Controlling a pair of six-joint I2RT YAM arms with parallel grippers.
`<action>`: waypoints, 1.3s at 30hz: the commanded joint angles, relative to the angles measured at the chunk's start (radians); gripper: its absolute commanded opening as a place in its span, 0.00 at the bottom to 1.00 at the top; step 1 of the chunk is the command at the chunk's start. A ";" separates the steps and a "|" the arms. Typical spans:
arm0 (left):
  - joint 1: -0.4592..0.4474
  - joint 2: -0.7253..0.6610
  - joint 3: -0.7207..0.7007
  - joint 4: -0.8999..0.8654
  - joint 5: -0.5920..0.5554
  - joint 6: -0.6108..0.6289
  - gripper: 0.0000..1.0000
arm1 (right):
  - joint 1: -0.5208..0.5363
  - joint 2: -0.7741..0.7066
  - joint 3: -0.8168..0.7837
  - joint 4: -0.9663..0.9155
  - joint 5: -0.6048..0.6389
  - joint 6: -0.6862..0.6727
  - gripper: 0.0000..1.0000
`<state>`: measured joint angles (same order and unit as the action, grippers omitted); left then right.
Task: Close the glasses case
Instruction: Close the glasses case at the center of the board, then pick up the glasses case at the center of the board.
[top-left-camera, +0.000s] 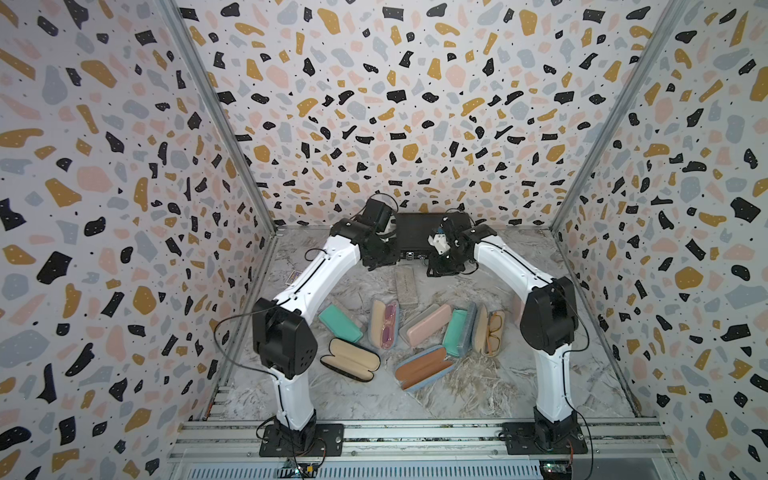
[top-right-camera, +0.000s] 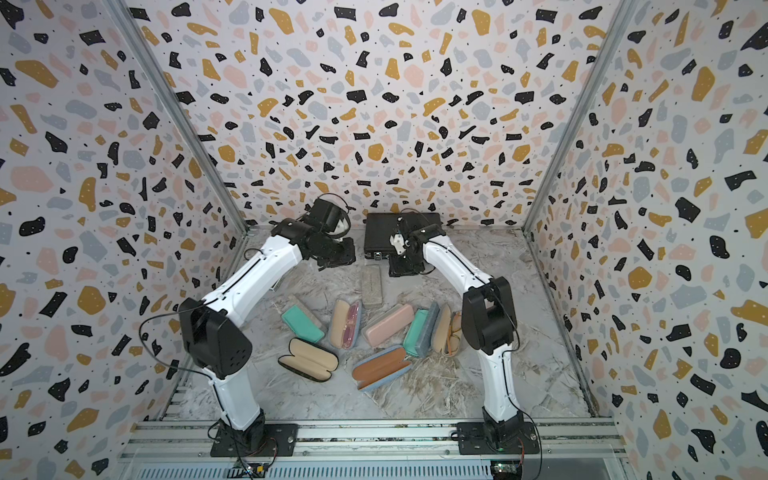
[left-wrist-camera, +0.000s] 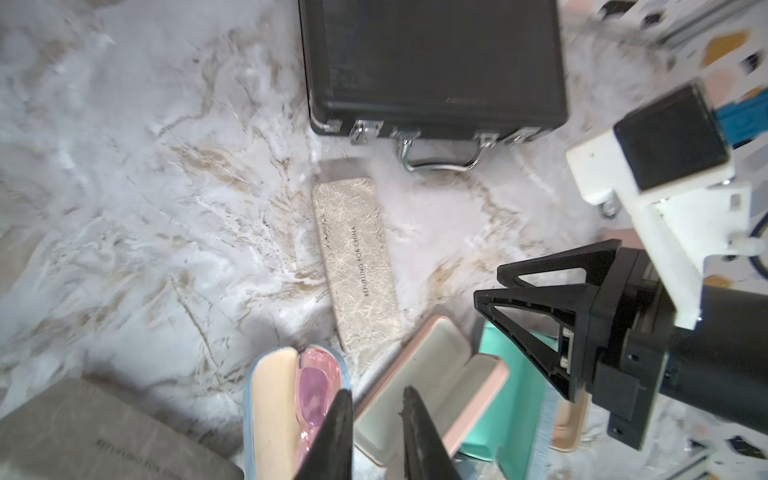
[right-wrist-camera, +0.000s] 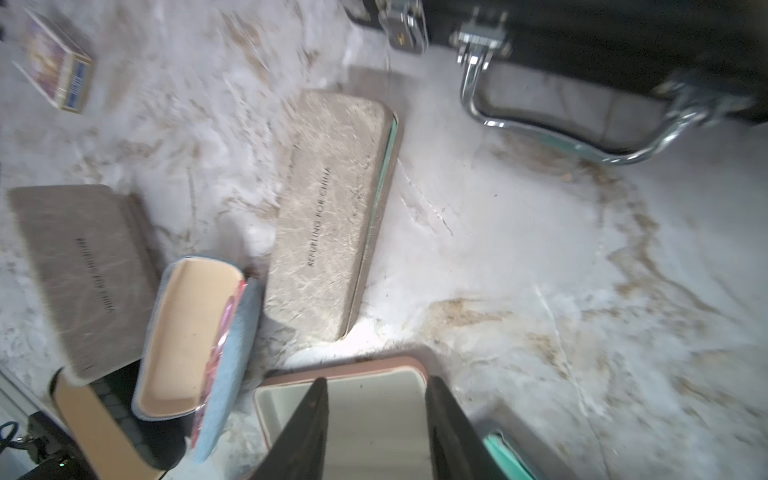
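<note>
A shut grey textured glasses case (top-left-camera: 406, 286) (top-right-camera: 372, 286) lies flat on the marble table in front of the black briefcase. It shows lettering on its lid (left-wrist-camera: 357, 266) and a thin teal seam along one long edge (right-wrist-camera: 332, 216). My left gripper (top-left-camera: 376, 259) (left-wrist-camera: 377, 392) hovers to its left, slightly open, holding nothing. On the other side of the case my right gripper (top-left-camera: 440, 270) (right-wrist-camera: 377, 380) hovers with its jaws wider apart, also empty. Neither gripper touches the grey case.
A black briefcase (top-left-camera: 419, 235) sits at the back wall. Nearer me lie an open pink case (top-left-camera: 428, 326), a blue case with pink glasses (top-left-camera: 384, 324), a teal case (top-left-camera: 340, 324), an open black case (top-left-camera: 350, 359) and a brown-lined blue case (top-left-camera: 424, 368). A small box (top-left-camera: 296, 275) lies left.
</note>
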<state>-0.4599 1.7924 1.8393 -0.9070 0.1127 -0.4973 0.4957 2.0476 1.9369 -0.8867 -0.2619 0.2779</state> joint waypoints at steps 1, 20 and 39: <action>0.007 -0.096 -0.097 0.003 -0.044 -0.002 0.40 | 0.005 -0.104 -0.023 -0.110 0.052 0.066 0.50; 0.038 -0.469 -0.435 0.046 -0.053 -0.017 0.62 | 0.179 -0.349 -0.383 -0.148 0.208 0.415 0.82; 0.062 -0.513 -0.524 0.063 -0.021 0.001 0.62 | 0.219 -0.223 -0.411 -0.051 0.187 0.496 0.81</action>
<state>-0.4053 1.2907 1.3293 -0.8669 0.0746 -0.5102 0.7094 1.8065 1.5047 -0.9379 -0.0757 0.7609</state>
